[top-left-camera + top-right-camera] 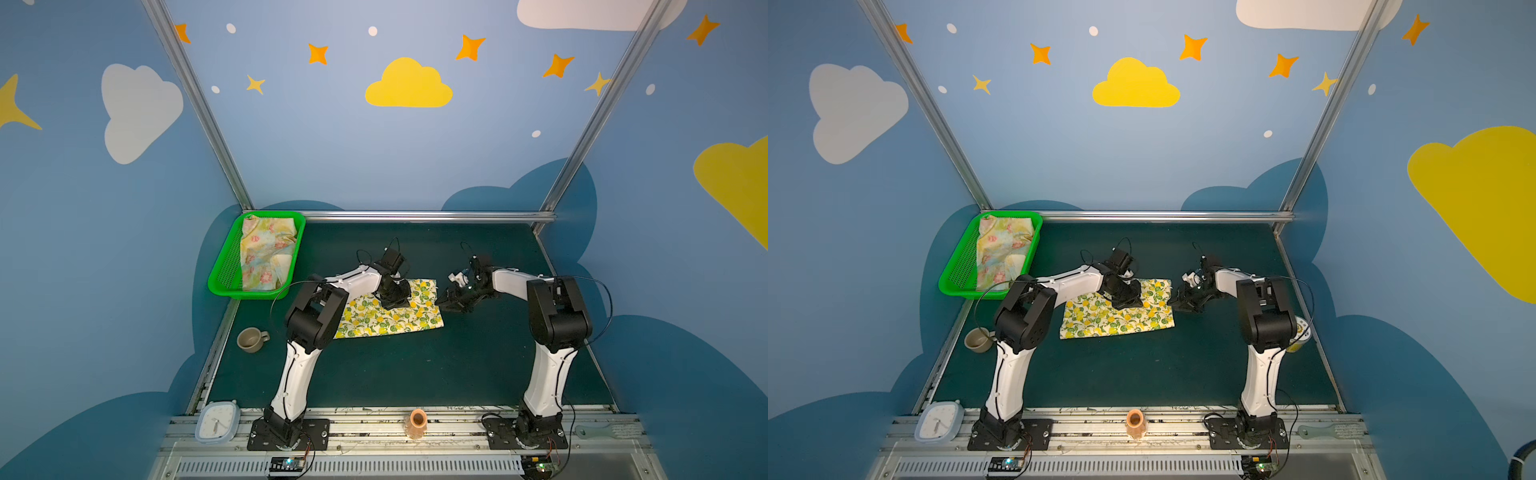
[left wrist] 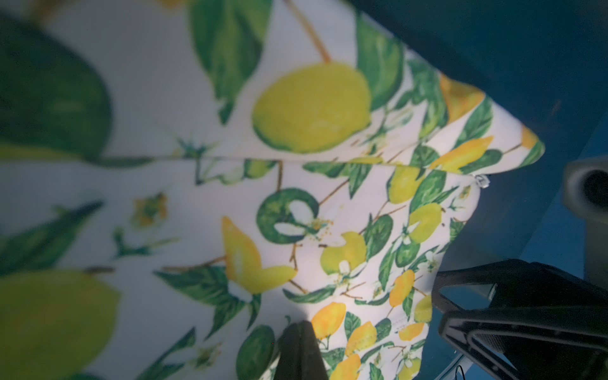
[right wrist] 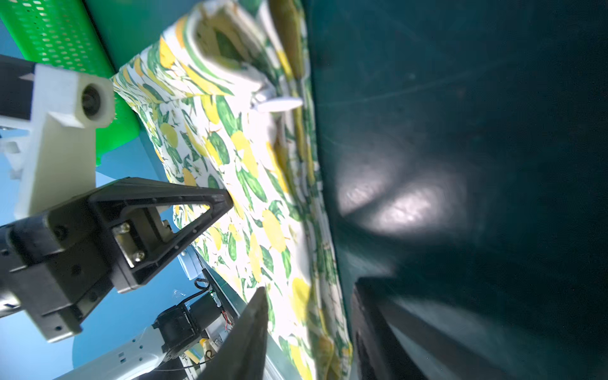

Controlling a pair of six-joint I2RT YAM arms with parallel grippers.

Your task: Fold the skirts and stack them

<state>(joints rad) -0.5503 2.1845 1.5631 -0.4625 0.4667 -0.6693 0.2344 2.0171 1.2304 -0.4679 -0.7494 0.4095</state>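
Left end effector point(image 1: 395, 300) sits clenched on the seemingly half-folded lemon skirt point(image 1: 386, 322); right end effector point(image 1: 444, 304) is parted beside it. Floral skirt point(image 1: 266, 253) lies crumpled in the green basket point(image 1: 224, 268) beyond the left one, unstacked.

Dark green tabletop point(image 1: 395, 374) was enclosed by blue walls point(image 1: 332, 145) painted with clouds and stars. Aluminium frame bars point(image 1: 399, 215) ran along the back edge and up the corners.

Green perforated basket point(image 1: 226, 266) sat in the far left corner in both top views. Grey-beige mug point(image 1: 251, 340) stood upright near the left edge, in front of the basket and apart from it, handle pointing right.

Pale blue clock point(image 1: 217, 420) lay face-up at the front left corner. Small orange-tan vase point(image 1: 417, 423) stood about midway along the front rail point(image 1: 365, 430). Flat grey-blue utensil point(image 1: 598, 432) lay at the rail's right end, type unclear.

Yellow-and-white cup point(image 1: 1302, 334), partly hidden, was at the right edge in a top view.
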